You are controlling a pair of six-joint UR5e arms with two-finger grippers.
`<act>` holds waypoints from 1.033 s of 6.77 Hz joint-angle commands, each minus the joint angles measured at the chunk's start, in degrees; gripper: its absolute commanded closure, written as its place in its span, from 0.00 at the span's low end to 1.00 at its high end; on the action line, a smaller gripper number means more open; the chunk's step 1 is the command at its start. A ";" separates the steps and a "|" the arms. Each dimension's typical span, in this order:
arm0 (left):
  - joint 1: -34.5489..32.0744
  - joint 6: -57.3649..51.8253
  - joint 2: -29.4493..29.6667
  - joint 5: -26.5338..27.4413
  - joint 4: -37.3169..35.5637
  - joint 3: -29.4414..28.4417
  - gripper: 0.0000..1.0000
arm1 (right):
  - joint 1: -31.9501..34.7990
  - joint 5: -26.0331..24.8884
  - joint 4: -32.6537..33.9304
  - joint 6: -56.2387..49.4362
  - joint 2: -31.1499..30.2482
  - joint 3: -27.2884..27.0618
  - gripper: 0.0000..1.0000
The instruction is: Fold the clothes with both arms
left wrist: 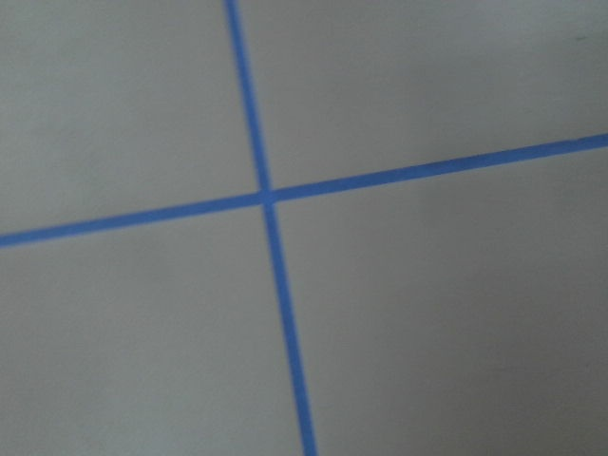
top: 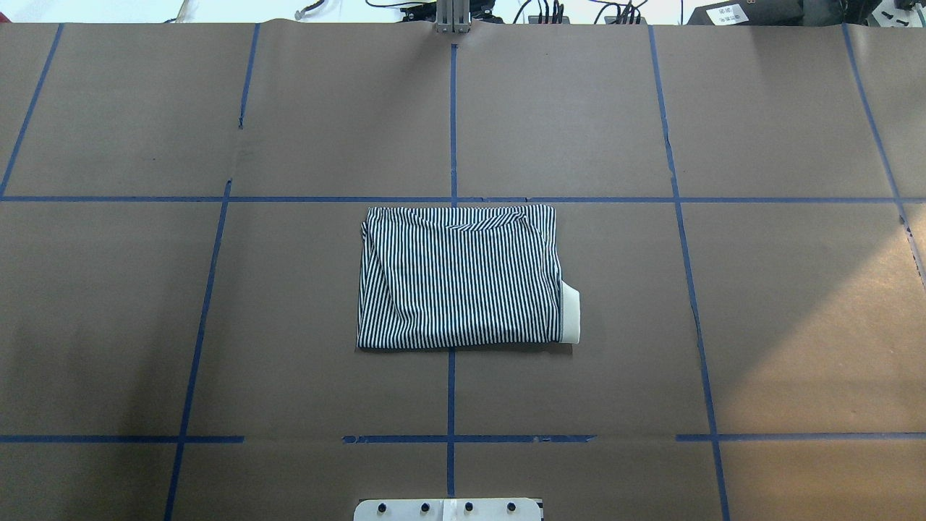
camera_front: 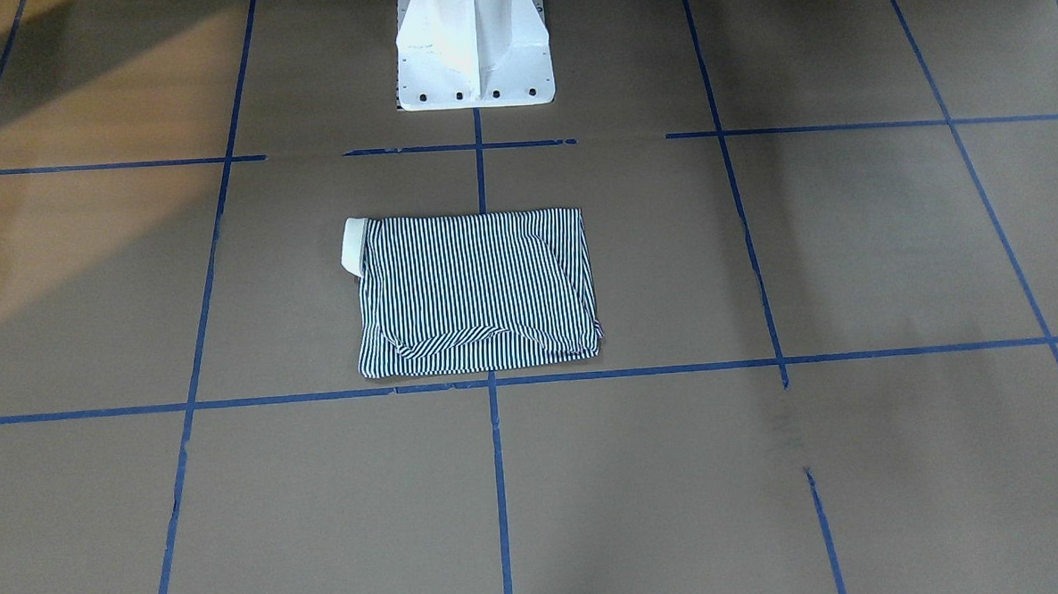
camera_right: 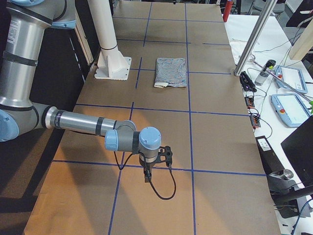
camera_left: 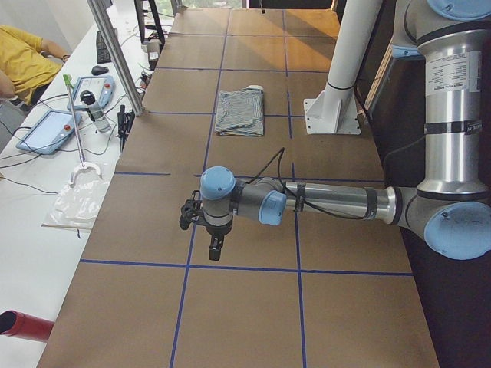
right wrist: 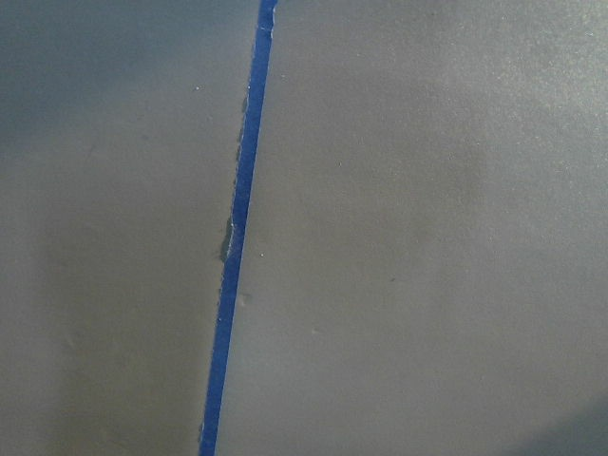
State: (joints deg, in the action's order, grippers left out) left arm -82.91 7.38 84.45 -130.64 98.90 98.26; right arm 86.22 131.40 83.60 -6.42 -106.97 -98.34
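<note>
Exterior left view: the left gripper (camera_left: 215,245) is hung over the left end of the table (camera_left: 253,322), and the right gripper (camera_right: 147,172) over its right end. How wide either is spread cannot be told. The folded striped polo shirt (top: 459,278) is laid mid-table, well apart from both.

Left gripper (camera_left: 216,247) and right gripper (camera_right: 147,175): seen in the side views only and small there; jaw state undetermined. Shirt (top: 463,278): inner layers hidden by folding; collar (top: 570,315) partly covered. Pedestal (top: 447,509): cut off at the near edge. Tape cross (left wrist: 268,197) in the left wrist view: blurred.
</note>
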 commanded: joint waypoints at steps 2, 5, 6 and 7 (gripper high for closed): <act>-4.33 -14.68 0.19 0.83 -2.05 0.62 0.00 | 0.00 -0.01 -0.01 0.00 0.09 -0.18 0.00; -5.25 -16.96 -0.34 0.04 -1.35 -0.42 0.00 | 0.00 -0.01 -0.10 0.00 0.53 -0.53 0.00; -5.07 -16.96 -0.17 0.30 -1.26 -0.44 0.00 | 0.00 0.08 -0.10 0.00 0.62 -0.53 0.00; -5.07 -17.05 0.18 0.21 -1.26 0.43 0.00 | 0.00 0.08 -0.10 0.00 0.62 -0.62 0.00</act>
State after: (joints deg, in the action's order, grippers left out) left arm -88.02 -9.56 84.37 -130.43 97.54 98.16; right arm 86.22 131.45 83.50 -6.42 -106.41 -98.89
